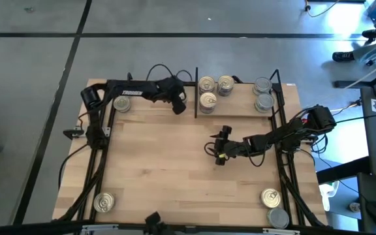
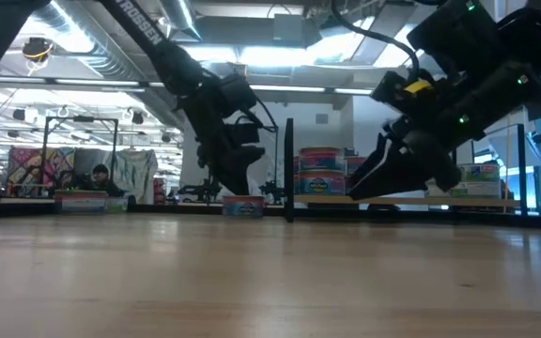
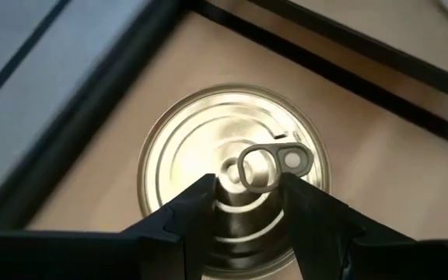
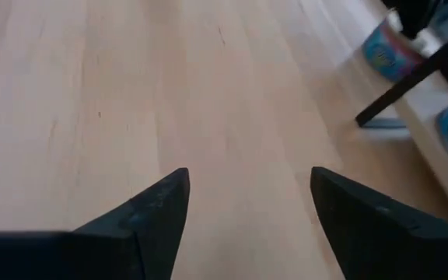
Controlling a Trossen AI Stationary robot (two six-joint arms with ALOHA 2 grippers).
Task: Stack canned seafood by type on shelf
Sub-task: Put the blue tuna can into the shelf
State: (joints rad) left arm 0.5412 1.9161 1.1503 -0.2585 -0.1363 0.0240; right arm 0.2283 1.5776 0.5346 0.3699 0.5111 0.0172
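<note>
Right tool (image 4: 247,225): fingers apart, empty, over bare desk (image 1: 168,163). Beyond, left tool (image 3: 243,214) above gold pull-tab tin (image 3: 236,175) on desk left of shelf (image 1: 240,109); grip unclear. Tin likely rigid, slick, weighty: grip sidewall, not lid.

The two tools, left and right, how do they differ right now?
The left tool sits over a gold pull-tab tin by the shelf's black divider; the right tool hangs above bare tabletop. The left fingers stand narrow around the tab, the right fingers wide apart and empty. Both are dark and two-fingered.
</note>
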